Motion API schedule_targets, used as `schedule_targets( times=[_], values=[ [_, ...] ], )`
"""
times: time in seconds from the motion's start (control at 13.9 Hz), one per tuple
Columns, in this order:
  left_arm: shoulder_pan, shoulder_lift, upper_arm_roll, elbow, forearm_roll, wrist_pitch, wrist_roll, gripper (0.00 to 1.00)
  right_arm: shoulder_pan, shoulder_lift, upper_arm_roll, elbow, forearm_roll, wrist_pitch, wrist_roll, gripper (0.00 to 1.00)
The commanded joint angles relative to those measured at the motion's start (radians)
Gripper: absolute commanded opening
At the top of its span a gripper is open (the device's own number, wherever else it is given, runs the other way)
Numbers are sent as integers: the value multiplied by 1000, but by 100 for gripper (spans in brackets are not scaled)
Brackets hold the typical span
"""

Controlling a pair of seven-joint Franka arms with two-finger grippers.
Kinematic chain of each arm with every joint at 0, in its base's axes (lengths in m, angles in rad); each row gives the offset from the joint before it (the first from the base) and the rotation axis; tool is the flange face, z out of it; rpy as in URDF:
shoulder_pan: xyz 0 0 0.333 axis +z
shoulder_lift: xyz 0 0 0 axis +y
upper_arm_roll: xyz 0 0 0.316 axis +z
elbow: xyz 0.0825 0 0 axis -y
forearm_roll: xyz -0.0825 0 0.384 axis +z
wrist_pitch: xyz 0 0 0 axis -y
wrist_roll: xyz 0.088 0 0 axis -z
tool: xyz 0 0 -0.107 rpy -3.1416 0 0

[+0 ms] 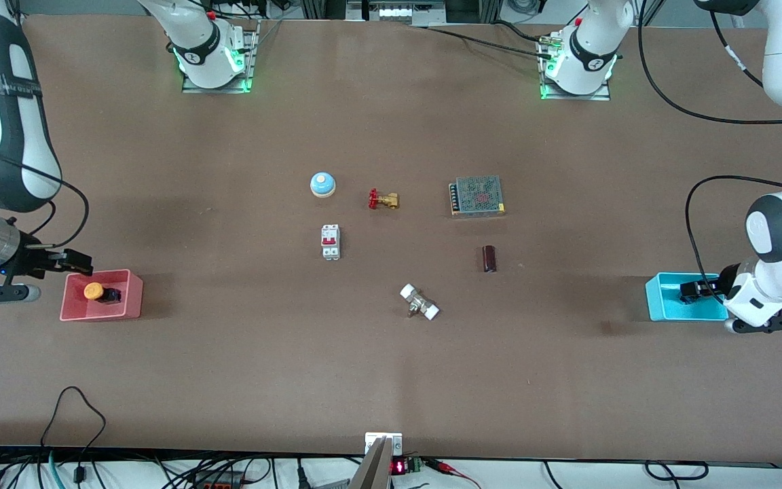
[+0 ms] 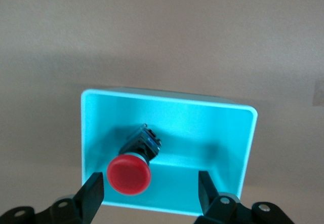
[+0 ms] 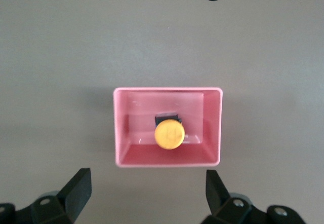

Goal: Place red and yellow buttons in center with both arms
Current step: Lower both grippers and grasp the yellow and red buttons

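Left gripper (image 2: 149, 193) — fingers spread wide, holding nothing, poised over the cyan bin (image 1: 662, 302) at the left arm's end of the table. In that bin: the red button (image 2: 129, 175), lying on its side, red cap toward the gripper, black body pointing away.

Right gripper (image 3: 147, 191) — fingers likewise wide apart and empty, hanging just beside the pink bin (image 1: 133, 299) at the right arm's end. In that bin: the yellow button (image 1: 94, 291), on its side, black body pointing toward table centre.

The center (image 1: 391, 272) — bare brown stretch between the two bins, ringed by clutter. Clock positions in the front view:
- 11 o'clock: pale-blue dome (image 1: 322, 184)
- 12 o'clock: brass valve (image 1: 383, 200)
- 2 o'clock: meshed power supply (image 1: 477, 195)
- 9 o'clock: white breaker (image 1: 330, 242)
- 3 o'clock: dark cylinder (image 1: 489, 258)
- 5 o'clock: white-capped fitting (image 1: 419, 302)
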Motion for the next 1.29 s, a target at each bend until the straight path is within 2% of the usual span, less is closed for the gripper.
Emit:
schedule_targets(
  times=[0.0, 0.29, 0.43, 0.65, 0.72, 0.79, 0.86, 1.22],
  values=[
    [28, 5, -7, -21, 17, 59, 43, 83, -21, 46, 14, -4, -13, 68, -56, 100],
    [31, 21, -7, -29, 17, 96, 47, 83, -35, 103, 15, -4, -39, 145, -77, 100],
    [32, 19, -7, -47, 16, 96, 47, 78, -34, 127, 15, -5, -83, 190, -99, 100],
    [35, 12, -7, -75, 16, 95, 47, 76, -35, 147, 17, -4, -87, 197, -99, 100],
    [35, 10, -7, -75, 16, 95, 47, 72, -35, 149, 20, -5, -87, 197, -97, 100],
    [35, 10, -7, -74, 16, 96, 49, 63, -37, 155, 28, -5, -85, 198, -96, 100],
    [35, 10, -7, -72, 17, 96, 52, 51, -41, 158, 29, -4, -85, 201, -94, 100],
    [34, 10, -7, -47, 17, 99, 66, 30, -63, 186, 31, -8, -85, 231, -96, 100]
  ],
)
